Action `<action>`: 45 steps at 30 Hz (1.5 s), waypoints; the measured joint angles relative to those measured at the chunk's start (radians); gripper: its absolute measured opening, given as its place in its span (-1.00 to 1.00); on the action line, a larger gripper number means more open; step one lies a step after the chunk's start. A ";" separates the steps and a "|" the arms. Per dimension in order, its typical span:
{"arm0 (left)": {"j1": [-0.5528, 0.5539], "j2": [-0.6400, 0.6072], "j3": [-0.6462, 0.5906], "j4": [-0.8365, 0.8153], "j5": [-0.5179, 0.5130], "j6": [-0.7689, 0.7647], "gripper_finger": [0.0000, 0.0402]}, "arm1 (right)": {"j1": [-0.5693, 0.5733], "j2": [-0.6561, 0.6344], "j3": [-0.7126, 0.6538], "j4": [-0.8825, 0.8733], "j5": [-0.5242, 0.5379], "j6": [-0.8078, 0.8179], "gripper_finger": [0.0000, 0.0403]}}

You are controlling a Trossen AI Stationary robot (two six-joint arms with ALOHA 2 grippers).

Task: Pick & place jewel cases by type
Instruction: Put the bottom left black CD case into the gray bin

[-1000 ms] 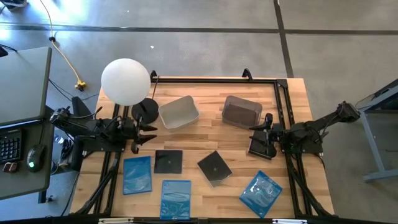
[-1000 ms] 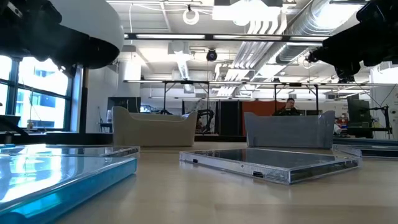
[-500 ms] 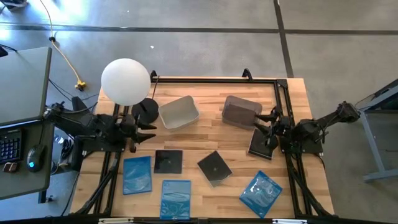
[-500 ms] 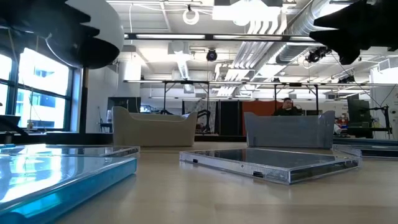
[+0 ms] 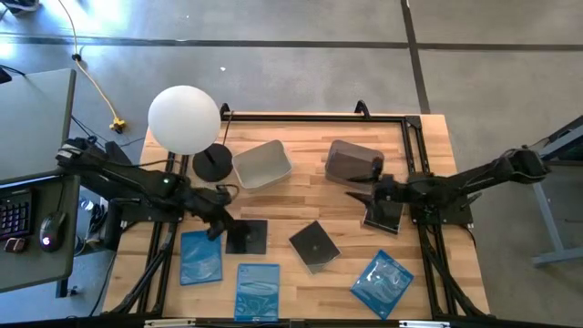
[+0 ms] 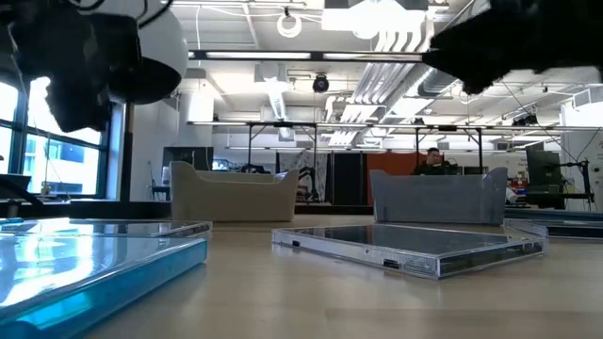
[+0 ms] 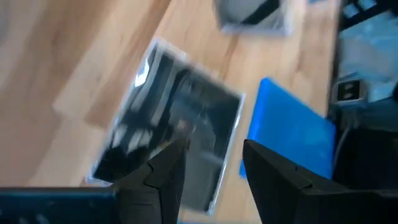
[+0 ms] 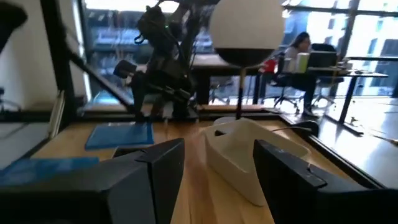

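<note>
The black jewel case (image 5: 247,236) lying flat just toward the table's front from the white tub (image 5: 262,165) looks to be the piece in hand; the left gripper (image 5: 221,224) hangs over its left edge, and in the left wrist view the same case (image 7: 174,127) fills the space ahead of the spread fingers (image 7: 163,175), with a blue case (image 7: 292,134) just beside it; so the step, as I judge it, is the approach to a first black case, nothing gripped yet. The next move calls for dropping the open jaws onto one edge of this thin flat case and pinching it there, without nudging the blue case (image 5: 201,256) that lies close on the side away from the tub's other neighbours. The left arm reaches in from the table's left side, stretched low and slanting toward the front, past the white lamp globe (image 5: 185,119).

Other cases wait farther from the white tub: a tilted black one (image 5: 314,244) to the front right, a blue one (image 5: 257,291) at the front edge, another blue (image 5: 382,281) at the front right, and a black one (image 5: 383,215) under the right arm. The right gripper (image 5: 356,200) sits just in front of the dark tub (image 5: 354,163), well right of the white tub, its fingers (image 8: 160,168) apart and holding nothing.
</note>
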 joint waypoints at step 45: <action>0.001 0.417 0.006 0.005 0.020 -0.657 -0.21 | 0.043 1.193 1.051 -0.670 -0.108 -0.388 -0.07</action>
